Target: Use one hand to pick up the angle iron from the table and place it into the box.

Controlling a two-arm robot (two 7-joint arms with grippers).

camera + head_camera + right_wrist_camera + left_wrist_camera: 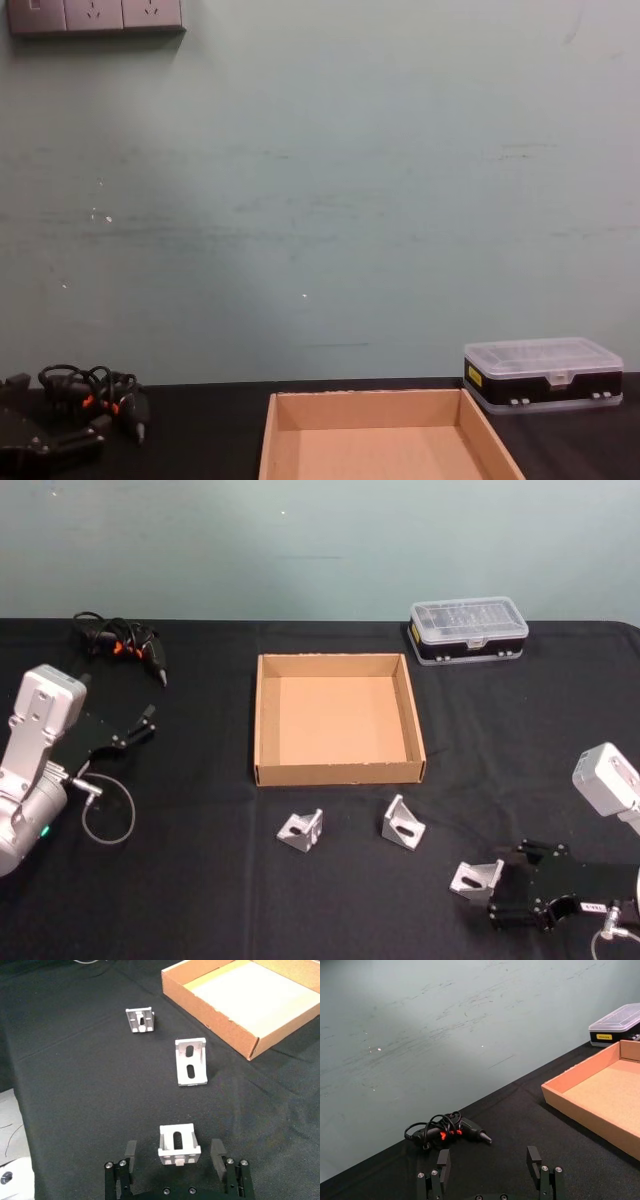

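Silver angle iron (178, 1144), between parted fingers (216, 1148) of right end effector (173, 1147)

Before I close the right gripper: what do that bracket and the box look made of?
The angle iron inside the open right gripper looks like metal, probably aluminium: matte silver-grey, slotted, crisp edges. The box looks like plain cardboard: tan, matte, raw cut rims.

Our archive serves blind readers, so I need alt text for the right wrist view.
The right tool, open, straddles a silver angle iron on the black table without touching it. A second angle iron and a third angle iron stand beyond, near a corner of the cardboard box.
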